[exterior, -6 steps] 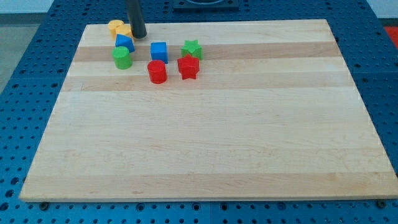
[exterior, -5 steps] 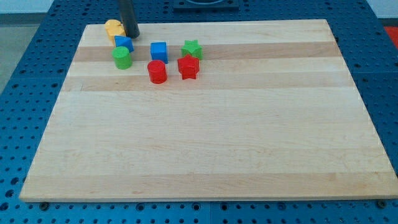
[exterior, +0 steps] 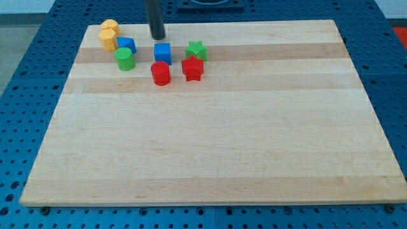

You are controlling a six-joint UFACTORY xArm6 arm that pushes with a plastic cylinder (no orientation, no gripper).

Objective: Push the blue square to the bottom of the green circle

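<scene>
Nearest the view's bottom, the wooden board (exterior: 210, 152) lies as a wide stretch of pale planks with nothing standing on it, and all the blocks sit in a cluster near its top left. First in that cluster comes the red cylinder (exterior: 161, 73), with the red star (exterior: 193, 68) just beside it on the view's right. A little farther up, the green circle (exterior: 124, 58) stands at the cluster's left, and the blue square (exterior: 163, 52) sits above the red cylinder, well to the right of the green circle rather than below it. The green star (exterior: 197, 49) is just above the red star, close to touching it. A second blue block (exterior: 126, 44), its shape unclear to me, touches the green circle's upper edge. Beyond that, 2 yellow blocks (exterior: 109, 34) are bunched together at the board's top left corner. My tip (exterior: 158, 37) rests on the board just above the blue square, close to its top edge, though I cannot tell whether it touches; being a plain rod, it has nothing to spread or pinch. Around the board lies a blue perforated table (exterior: 25, 76), with a dark fixture at the view's top centre.
</scene>
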